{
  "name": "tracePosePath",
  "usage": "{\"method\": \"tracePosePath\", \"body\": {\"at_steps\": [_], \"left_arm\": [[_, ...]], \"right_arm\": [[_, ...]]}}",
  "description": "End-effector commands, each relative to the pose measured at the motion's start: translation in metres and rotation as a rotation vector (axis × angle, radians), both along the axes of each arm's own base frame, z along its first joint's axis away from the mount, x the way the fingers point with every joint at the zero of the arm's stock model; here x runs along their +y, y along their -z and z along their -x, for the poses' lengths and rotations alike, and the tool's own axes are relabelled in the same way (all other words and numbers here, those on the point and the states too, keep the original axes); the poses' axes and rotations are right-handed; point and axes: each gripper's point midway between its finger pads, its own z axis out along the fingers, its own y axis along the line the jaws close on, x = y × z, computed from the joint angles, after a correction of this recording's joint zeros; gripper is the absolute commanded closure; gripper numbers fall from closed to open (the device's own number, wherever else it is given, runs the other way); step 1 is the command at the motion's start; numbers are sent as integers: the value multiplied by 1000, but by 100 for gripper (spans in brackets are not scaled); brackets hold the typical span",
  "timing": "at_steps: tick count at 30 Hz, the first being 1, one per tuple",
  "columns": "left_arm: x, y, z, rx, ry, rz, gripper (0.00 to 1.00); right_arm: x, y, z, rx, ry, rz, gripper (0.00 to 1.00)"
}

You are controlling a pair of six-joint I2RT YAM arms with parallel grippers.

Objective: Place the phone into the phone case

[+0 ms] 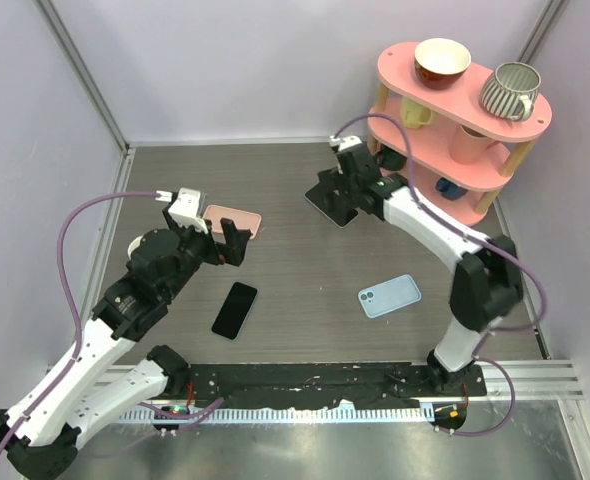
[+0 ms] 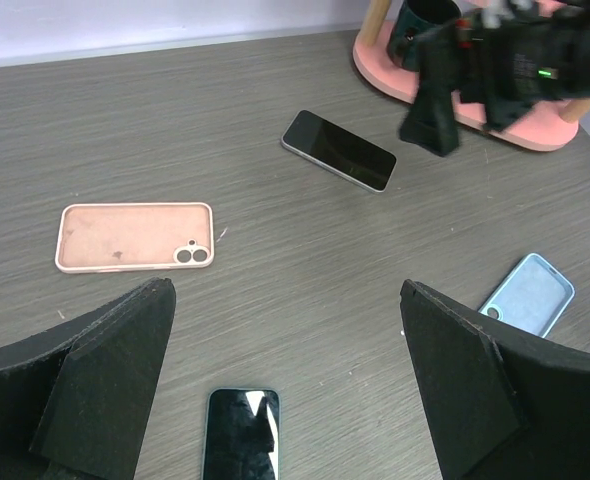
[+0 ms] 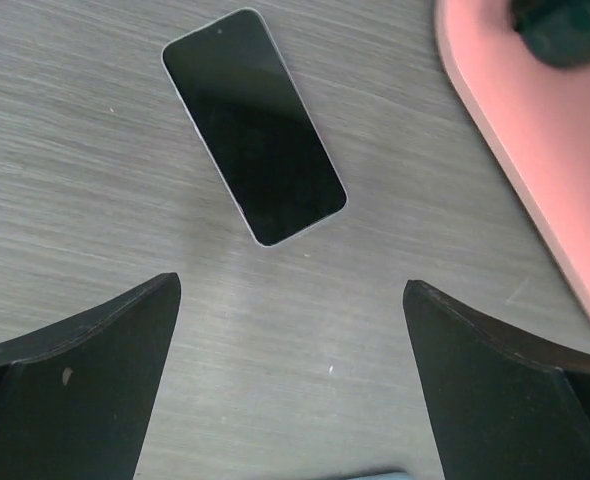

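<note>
Flat on the table (image 3: 75, 200), screen up: slim phone (image 3: 255, 125) with black glass and silver rim, just ahead of the wide-open, empty right gripper (image 3: 293, 285). Pink phone case (image 2: 135, 237) lying beyond the equally spread, empty left gripper (image 2: 285, 290).
</note>
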Motion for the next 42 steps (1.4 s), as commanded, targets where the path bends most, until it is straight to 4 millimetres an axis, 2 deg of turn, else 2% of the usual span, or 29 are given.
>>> {"method": "tracePosePath", "body": {"at_steps": [1, 3, 6, 7, 9, 10, 17, 20, 21, 30, 42], "left_arm": [[-2, -16, -1, -58, 7, 33, 0], [-1, -17, -1, -61, 4, 33, 0], [3, -19, 1, -69, -9, 41, 0], [4, -21, 1, -76, -12, 48, 0], [4, -22, 2, -86, -12, 59, 1], [5, -24, 4, -93, -13, 67, 1], [6, -26, 5, -104, -11, 70, 1], [6, -26, 5, -105, -11, 71, 1], [6, -26, 5, -105, -11, 71, 1], [1, -23, 3, -89, 6, 61, 1], [2, -22, 4, -98, 11, 52, 1]], "right_arm": [[34, 14, -38, 58, -229, 112, 0], [40, 36, -51, 99, -272, 163, 0], [53, 50, -61, 117, -369, 161, 0], [54, 63, -65, 139, -380, 157, 0], [59, 66, -75, 137, -399, 136, 0], [56, 80, -81, 159, -390, 145, 0], [43, 100, -101, 175, -403, 170, 0], [38, 111, -103, 197, -418, 172, 0], [42, 114, -99, 209, -445, 150, 0], [40, 133, -96, 257, -456, 153, 0], [48, 137, -89, 303, -500, 88, 1]]}}
